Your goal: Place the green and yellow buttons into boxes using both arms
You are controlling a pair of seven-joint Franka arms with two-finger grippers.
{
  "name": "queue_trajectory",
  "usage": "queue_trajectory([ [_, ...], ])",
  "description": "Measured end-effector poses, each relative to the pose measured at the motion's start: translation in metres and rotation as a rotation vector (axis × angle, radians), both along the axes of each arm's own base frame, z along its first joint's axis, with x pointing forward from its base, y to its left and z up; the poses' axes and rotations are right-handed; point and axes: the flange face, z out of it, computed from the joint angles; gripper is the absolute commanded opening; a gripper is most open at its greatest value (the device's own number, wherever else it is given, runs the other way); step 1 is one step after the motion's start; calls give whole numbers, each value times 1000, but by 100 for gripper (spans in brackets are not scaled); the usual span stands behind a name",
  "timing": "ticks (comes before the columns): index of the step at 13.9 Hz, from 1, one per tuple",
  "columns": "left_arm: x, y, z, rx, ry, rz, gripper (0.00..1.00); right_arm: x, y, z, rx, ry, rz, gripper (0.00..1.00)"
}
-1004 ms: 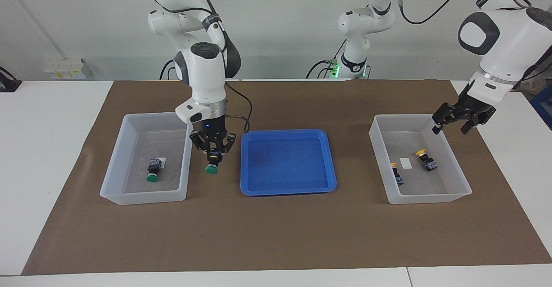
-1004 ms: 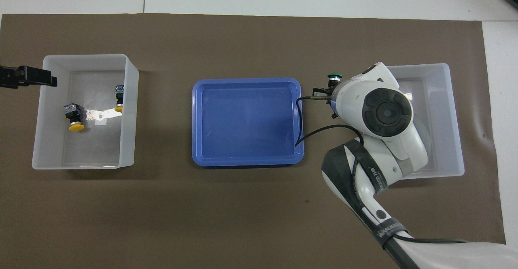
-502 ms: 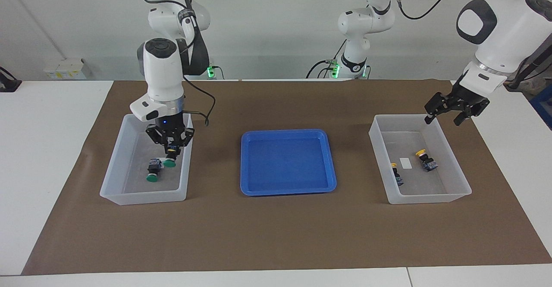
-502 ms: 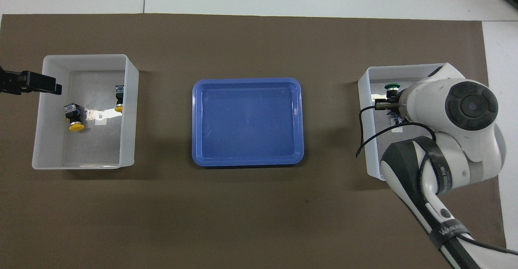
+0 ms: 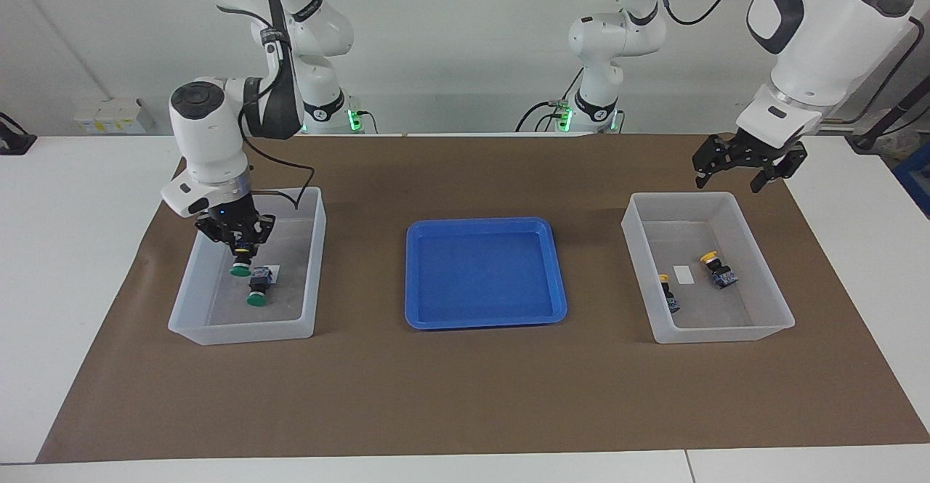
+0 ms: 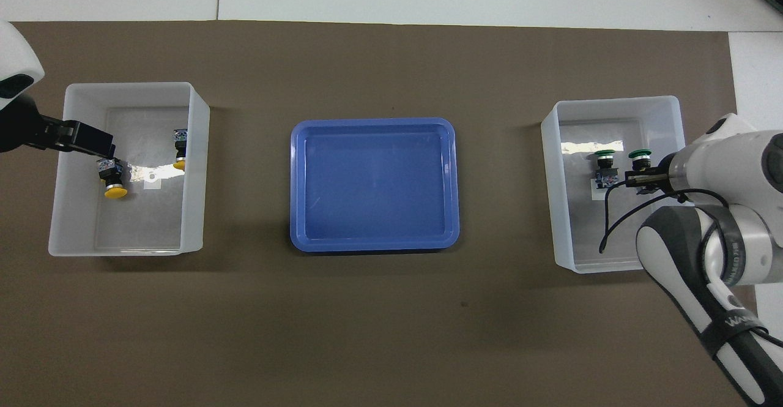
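Green button in right claw, body hidden.

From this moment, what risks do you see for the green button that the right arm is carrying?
1. The right gripper holds a green button over its box, close above the other green button. Released here, it may strike that one and bounce.
2. The box wall is near; a sideways exit might catch it.
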Motion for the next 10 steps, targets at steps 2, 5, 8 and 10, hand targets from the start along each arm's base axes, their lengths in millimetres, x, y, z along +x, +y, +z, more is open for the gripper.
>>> queue_trajectory([
  [2, -1, 2, -1, 1, 13, 3, 100, 2, -3, -19, 7, 10, 3, 0],
  [5, -2, 3, 2, 1, 8, 5, 100, 6, -5, -45, 18, 26, 4, 0],
  [8, -3, 4, 7, 1, -2, 8, 100, 9, -13, -58, 24, 15, -4, 0],
  [10, -3, 6, 9, 2, -8, 11, 100, 10, -15, -61, 25, 2, 7, 0],
])
